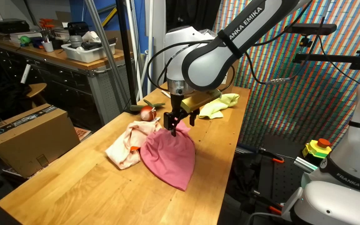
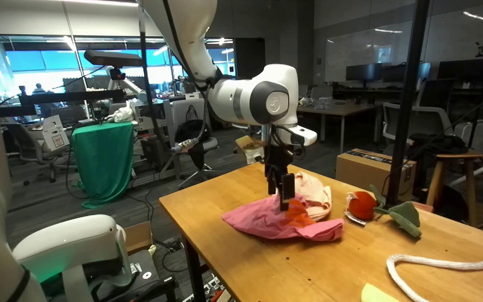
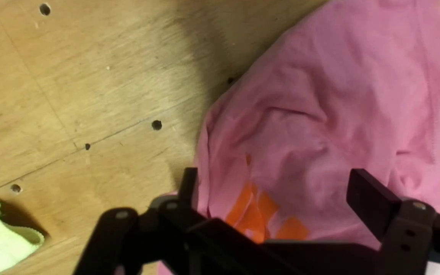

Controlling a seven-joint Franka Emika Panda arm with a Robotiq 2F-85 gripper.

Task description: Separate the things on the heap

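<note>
My gripper (image 1: 183, 126) hangs fingers-down over the pink cloth (image 1: 170, 159), its jaws wide apart with nothing held. In the wrist view the pink cloth (image 3: 350, 95), marked with orange, spreads beneath and between the fingers; I cannot tell whether the tips touch it. The cream cloth (image 1: 122, 150) lies against the pink one, their edges meeting or overlapping. Apart from these sit the red ball with green (image 2: 361, 205) and the yellow-green cloth (image 1: 217, 107). A looped white cord (image 2: 447, 264) rests on the table in an exterior view.
All of this is on a wooden table (image 1: 73, 200). A black post (image 2: 407, 96) rises at the table's edge near the red ball. The brown cardboard box (image 1: 33, 137) stands off the table, and another box (image 1: 230, 75) is partly hidden behind the arm.
</note>
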